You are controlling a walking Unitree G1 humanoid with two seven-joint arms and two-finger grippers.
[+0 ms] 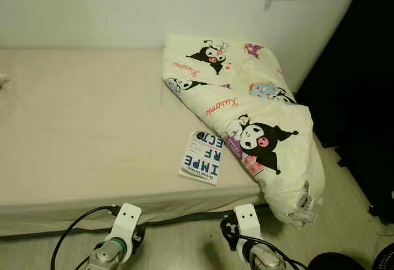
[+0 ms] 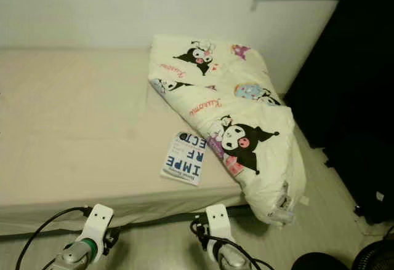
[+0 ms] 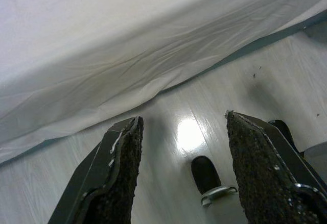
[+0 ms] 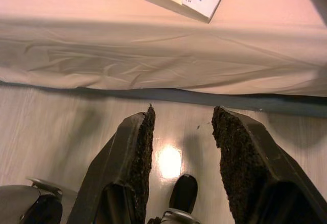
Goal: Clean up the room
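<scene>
The book, a thin white paperback with big blue block letters on its cover, lies flat near the front edge of the bed, just beside the lower end of the quilt. The bed wears a smooth cream sheet that wrinkles where it drapes over the side toward the pale, glossy wood-grain floor. The left end effector hangs low in front of the bed's side, its two rough black padded fingers spread wide apart, holding nothing. The right end effector hovers above the floor below the book, fingers parted and empty. The puffy quilt, cream with cartoon prints, lies folded diagonally, its corner hanging off the bed's right end.
</scene>
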